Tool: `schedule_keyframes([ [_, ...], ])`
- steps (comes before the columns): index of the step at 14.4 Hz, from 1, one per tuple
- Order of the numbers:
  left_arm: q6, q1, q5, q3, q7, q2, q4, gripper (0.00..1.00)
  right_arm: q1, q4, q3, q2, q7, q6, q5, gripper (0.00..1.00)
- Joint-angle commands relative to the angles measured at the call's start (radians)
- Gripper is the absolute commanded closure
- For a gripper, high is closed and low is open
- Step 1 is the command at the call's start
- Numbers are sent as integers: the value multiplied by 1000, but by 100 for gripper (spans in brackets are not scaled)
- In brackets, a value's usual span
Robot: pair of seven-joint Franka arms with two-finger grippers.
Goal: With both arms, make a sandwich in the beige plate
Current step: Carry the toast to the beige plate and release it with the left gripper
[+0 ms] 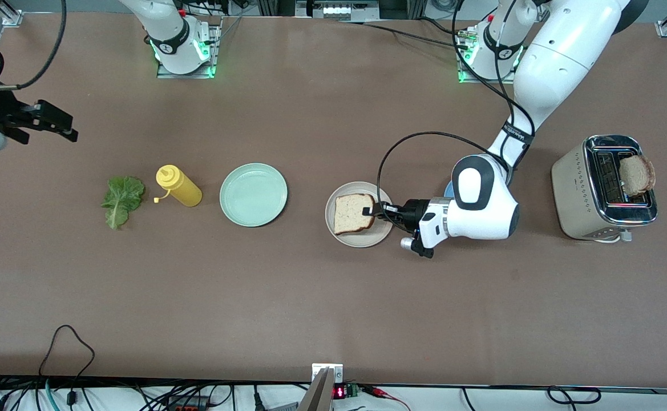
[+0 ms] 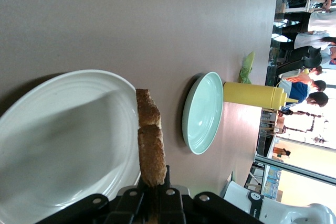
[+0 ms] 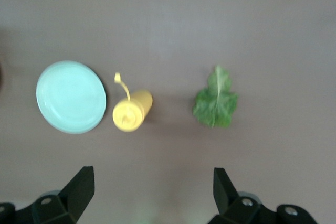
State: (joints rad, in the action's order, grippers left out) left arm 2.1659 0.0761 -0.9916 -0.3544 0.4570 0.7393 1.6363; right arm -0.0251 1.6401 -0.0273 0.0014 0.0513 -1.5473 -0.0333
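Front view: beige plate (image 1: 360,237) on table (image 1: 310,308) near middle, toward left arm's end, w/ one bread slice (image 1: 354,213) over it, edge pinched in left gripper (image 1: 376,210), jaws clenched on slice. Left arm reaching down from its base, wrist low beside plate; sliver of blue plate (image 1: 448,190) peeking out under arm. Toaster (image 1: 605,188) at left arm's end of table, second bread slice (image 1: 637,175) sticking up out of slot. Mint green plate (image 1: 253,194) beside beige plate toward right arm's end, then yellow squeeze bottle (image 1: 178,185) standing upright, then lettuce leaf (image 1: 121,200) flat on table, all apart from each other. Right gripper (image 1: 53,123) up in air at right arm's end of table, fingers spread, nothing in them, arm moving. Left wrist view: bread slice (image 2: 150,148) seen edge-on, crust gripped betw. left gripper (image 2: 155,195) fingers, over rim of beige plate (image 2: 63,145); can't tell if slice touches plate. Mint green plate (image 2: 202,113), yellow bottle (image 2: 252,95) and bit of lettuce (image 2: 247,65) farther along table. Right wrist view: right gripper (image 3: 152,192) fingertips wide apart, empty, high over table; below: mint green plate (image 3: 71,97), yellow bottle (image 3: 131,111), lettuce leaf (image 3: 216,100) in a row, none touching.
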Motion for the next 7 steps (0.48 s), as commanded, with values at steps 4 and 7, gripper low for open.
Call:
schedule_keyframes([
  [4, 11, -2, -33, -2, 86, 5, 40, 100, -19, 69, 0, 23, 293, -19, -23, 0],
  [7, 14, -4, -50, -2, 123, 26, 54, 100, -32, 150, 1, 25, 413, -108, -39, 0],
])
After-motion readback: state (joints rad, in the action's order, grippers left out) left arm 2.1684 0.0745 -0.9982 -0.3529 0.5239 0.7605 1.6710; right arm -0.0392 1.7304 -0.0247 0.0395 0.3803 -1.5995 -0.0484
